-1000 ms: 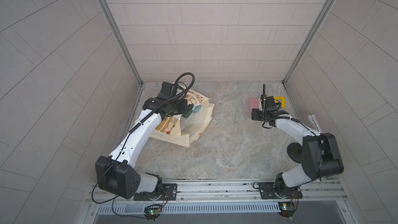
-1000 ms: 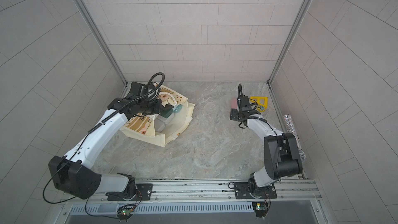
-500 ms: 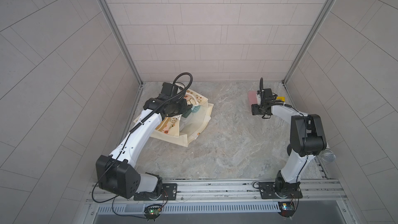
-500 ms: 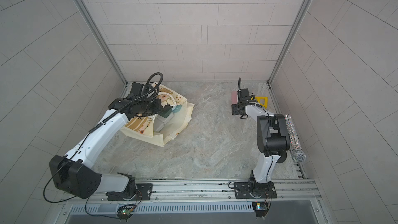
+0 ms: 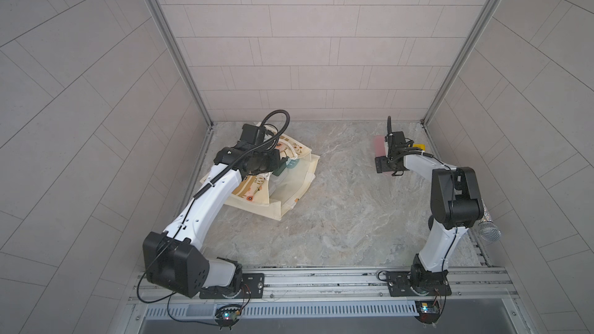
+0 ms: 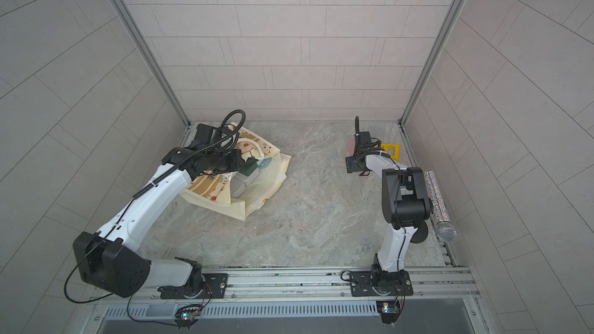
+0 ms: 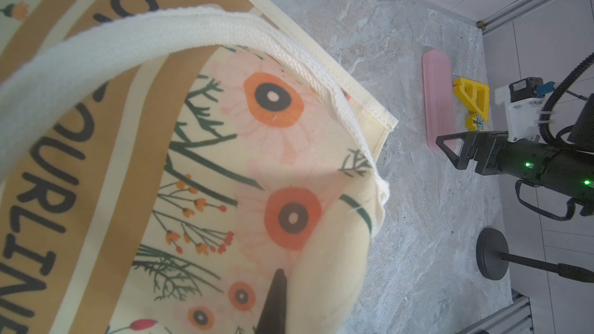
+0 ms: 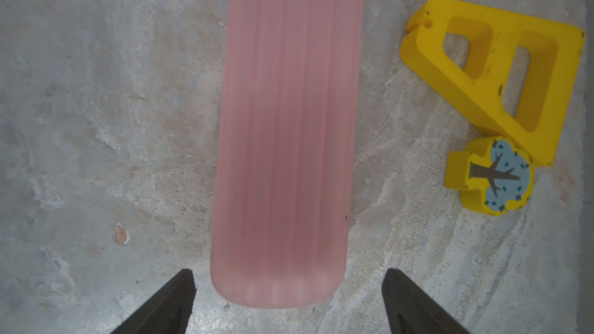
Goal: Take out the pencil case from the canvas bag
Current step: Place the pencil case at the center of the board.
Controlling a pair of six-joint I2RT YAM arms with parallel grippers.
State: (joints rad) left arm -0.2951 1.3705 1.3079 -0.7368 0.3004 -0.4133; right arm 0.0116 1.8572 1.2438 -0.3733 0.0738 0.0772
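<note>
Right pincer (image 8: 288,272) gapes, empty; pink case (image 8: 286,123) lies flat just ahead of its tips, outside the bag (image 6: 205,195), which the left pincer (image 6: 238,164) pinches by its cloth. Case looks light, stiff, slick: best taken across its narrow width.

A three-walled tiled cell around a stone-patterned worktop.

The worktop (image 5: 337,220) was a pale grey, marble-veined slab with faint beige streaks, matte under soft, even light that cast only weak shadows. The back wall (image 5: 305,43) rose in large, pale grey-beige rectangular tiles laid in level courses with thin dark joints. The side walls (image 5: 80,107) wore the same tiles, their courses slanting in both top views. Slim aluminium corner posts (image 5: 172,46) stood where the walls met. Along the near edge lay a scuffed aluminium rail (image 5: 321,279), and below it a slotted vent grille (image 5: 321,310).
</note>
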